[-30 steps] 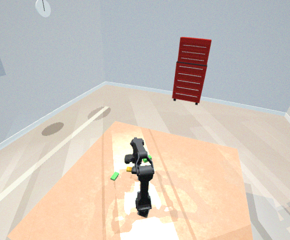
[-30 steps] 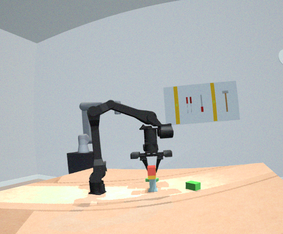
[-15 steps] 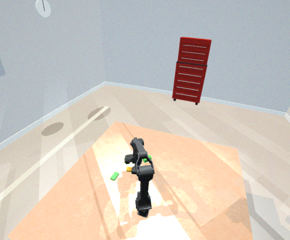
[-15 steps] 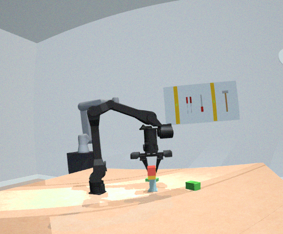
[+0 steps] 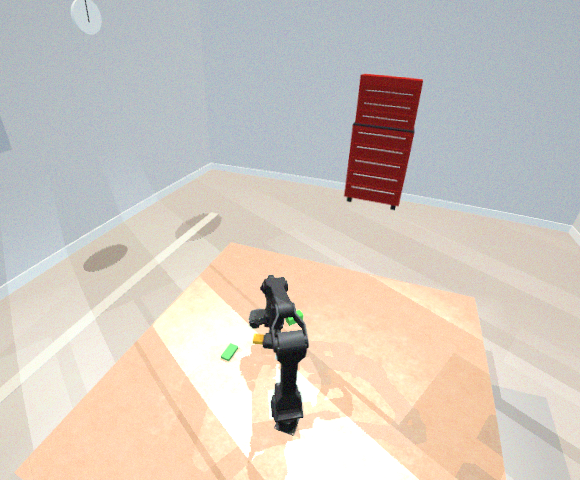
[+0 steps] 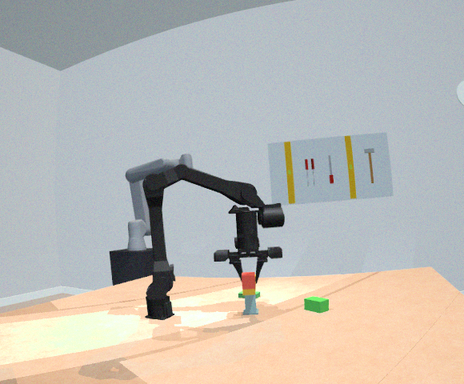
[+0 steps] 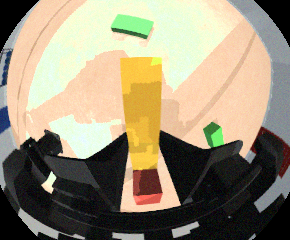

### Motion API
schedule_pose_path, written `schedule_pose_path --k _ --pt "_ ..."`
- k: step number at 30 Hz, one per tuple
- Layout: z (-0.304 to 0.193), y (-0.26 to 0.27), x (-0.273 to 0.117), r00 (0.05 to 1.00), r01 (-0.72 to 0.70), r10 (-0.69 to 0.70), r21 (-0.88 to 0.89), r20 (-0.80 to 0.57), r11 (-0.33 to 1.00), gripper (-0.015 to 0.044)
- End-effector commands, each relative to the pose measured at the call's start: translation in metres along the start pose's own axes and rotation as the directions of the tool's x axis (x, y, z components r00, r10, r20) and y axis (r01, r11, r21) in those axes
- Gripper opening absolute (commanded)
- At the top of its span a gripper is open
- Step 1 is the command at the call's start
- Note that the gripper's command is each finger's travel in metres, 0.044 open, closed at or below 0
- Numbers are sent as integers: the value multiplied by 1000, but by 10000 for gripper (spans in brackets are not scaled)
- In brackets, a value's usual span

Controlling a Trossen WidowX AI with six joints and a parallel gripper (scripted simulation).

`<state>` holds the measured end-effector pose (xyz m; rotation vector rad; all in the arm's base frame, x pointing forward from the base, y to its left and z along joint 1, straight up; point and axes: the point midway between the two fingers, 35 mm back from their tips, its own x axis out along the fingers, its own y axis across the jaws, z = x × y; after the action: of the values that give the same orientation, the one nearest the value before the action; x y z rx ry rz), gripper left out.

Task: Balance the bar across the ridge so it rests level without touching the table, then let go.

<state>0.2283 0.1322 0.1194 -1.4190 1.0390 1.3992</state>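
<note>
Claw (image 6: 248, 274) clamped on bar (image 7: 143, 120), no legible writing

We see the gripper (image 6: 248, 274) clamped on the bar (image 6: 248, 283), directly above the ridge (image 6: 250, 306). A green block (image 6: 316, 304) lies well apart toward the worktop's (image 6: 389, 322) right edge; a second green block (image 6: 249, 294) sits just behind the ridge. Between the first block and the ridge, open worktop allows passage.

On the worktop (image 6: 389, 330), the bar (image 6: 248, 283) sits between the end effector (image 6: 248, 269) fingers directly above the ridge (image 6: 250, 306), arm base (image 6: 159, 307) to its left in the exterior view, a block (image 6: 316, 304) apart on its right.
</note>
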Motion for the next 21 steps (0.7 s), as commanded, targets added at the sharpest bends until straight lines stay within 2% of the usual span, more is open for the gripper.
schedule_pose_path --k 1,21 --pt "0 0 0 1000 2 -2 -5 2 1000 0" --pt "0 0 2 1000 2 -2 -5 2 1000 0"
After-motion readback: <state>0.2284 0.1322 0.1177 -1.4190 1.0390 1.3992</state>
